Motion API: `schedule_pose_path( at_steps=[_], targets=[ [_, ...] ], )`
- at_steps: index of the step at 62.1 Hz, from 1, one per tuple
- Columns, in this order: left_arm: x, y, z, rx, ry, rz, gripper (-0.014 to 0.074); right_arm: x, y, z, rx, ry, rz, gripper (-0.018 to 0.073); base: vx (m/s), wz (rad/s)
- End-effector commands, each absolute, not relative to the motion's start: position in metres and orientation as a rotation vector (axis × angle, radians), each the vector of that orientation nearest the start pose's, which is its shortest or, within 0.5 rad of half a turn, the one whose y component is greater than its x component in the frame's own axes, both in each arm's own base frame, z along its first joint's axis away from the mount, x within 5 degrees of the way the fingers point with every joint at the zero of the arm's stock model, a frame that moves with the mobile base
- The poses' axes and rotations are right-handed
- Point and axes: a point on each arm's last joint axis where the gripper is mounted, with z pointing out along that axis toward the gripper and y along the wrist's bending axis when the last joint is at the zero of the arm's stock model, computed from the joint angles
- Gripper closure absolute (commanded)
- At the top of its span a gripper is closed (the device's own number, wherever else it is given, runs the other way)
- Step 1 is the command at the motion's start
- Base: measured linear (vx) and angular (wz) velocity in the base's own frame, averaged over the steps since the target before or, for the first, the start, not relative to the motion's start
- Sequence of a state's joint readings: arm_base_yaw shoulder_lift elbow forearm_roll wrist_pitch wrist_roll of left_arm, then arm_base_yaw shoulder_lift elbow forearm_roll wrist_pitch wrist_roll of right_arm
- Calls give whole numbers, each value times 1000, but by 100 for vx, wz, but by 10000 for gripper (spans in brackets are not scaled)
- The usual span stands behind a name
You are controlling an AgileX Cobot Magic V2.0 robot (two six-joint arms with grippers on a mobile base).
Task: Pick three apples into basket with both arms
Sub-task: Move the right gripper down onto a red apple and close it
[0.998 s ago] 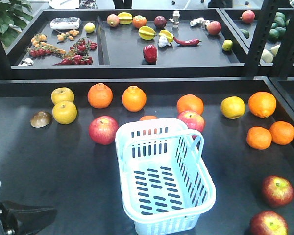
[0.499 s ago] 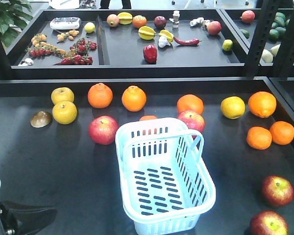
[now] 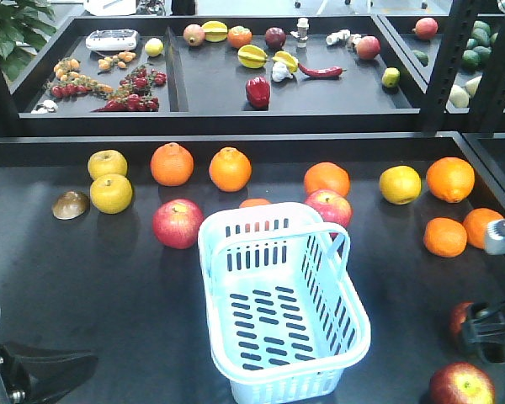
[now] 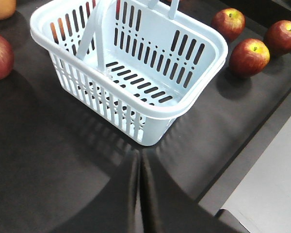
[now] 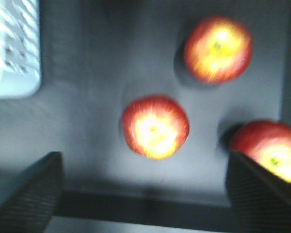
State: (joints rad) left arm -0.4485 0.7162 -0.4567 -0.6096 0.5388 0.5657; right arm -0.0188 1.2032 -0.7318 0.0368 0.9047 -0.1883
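Note:
The pale blue basket (image 3: 282, 303) stands mid-table with its handle up and nothing in it; the left wrist view shows it as well (image 4: 131, 63). Three dark red apples (image 5: 156, 127) (image 5: 218, 48) (image 5: 269, 150) lie on the black table right of it. In the blurred right wrist view my right gripper (image 5: 143, 194) hangs open above them, the middle apple just ahead of its gap. From the front, the right arm (image 3: 491, 330) covers part of one apple (image 3: 459, 318); another apple (image 3: 461, 384) lies nearer. My left gripper (image 4: 140, 194) is shut and empty, short of the basket's corner.
Behind the basket lie pinkish-red apples (image 3: 178, 223) (image 3: 328, 207), oranges (image 3: 230, 169) (image 3: 445, 236) and yellow fruits (image 3: 110, 193) (image 3: 400, 184). A raised ledge (image 3: 236, 139) fronts the rear trays of mixed produce. The table's front edge (image 4: 247, 160) runs close by the left gripper.
The right arm has come in from the right edge and now hangs over the near-right apples, hiding part of one. The left gripper, the basket and the fruit have not moved.

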Motion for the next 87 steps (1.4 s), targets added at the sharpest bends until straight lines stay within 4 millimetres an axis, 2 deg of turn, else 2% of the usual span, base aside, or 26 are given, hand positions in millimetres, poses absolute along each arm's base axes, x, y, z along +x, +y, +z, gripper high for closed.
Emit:
schedule_pose_path(
  at_steps=[1, 11, 20, 27, 48, 87],
  targets=[
    [113, -83, 277, 616, 2054, -580, 602, 212, -1, 240, -185, 2845, 21, -165, 0, 0],
    [113, -83, 277, 618, 2055, -581, 602, 229, -2, 231, -125, 2880, 25, -145, 0, 0],
    [113, -83, 277, 617, 2055, -581, 602, 250, -3, 228, -78, 2988, 32, -137, 0, 0],
    [113, -83, 277, 617, 2055, -581, 602, 262, -3, 216, -69, 3082, 39, -128, 0, 0],
    [111, -83, 276, 632, 2070, -590, 602, 273, -6, 173, -14, 3228, 4, -110, 0, 0],
    [111, -84, 275, 639, 2078, -594, 602, 282, -8, 126, -15, 3345, -22, -89, 0, 0]
  ],
)
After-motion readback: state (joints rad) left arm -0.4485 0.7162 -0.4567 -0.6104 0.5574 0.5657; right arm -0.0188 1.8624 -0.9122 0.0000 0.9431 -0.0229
